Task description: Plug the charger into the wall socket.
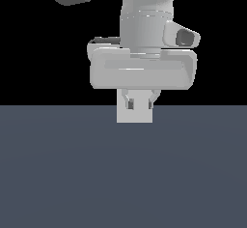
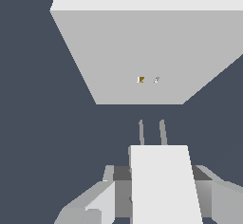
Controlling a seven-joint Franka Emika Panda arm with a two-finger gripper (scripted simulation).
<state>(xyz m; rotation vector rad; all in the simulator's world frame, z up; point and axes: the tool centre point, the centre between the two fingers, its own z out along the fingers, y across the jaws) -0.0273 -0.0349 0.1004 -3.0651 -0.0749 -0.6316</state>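
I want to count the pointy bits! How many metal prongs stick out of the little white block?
2. The prongs sit side by side on the charger, pointing toward the wall socket, short of its holes.

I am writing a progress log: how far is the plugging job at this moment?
Done: the gripper holds the small off-white charger block. In hand: its two thin prongs point toward the flat white square socket panel, with a gap remaining. Left: closing the gap and inserting them into the two small holes.

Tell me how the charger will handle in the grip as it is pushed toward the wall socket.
The charger looks like a stiff, flat-sided block, so the gripper closed on its sides probably holds it squarely. Its plain smooth faces might slip backward under push. The two thin prongs look slender; slightly off the wall socket holes, they could bend or twist the block.
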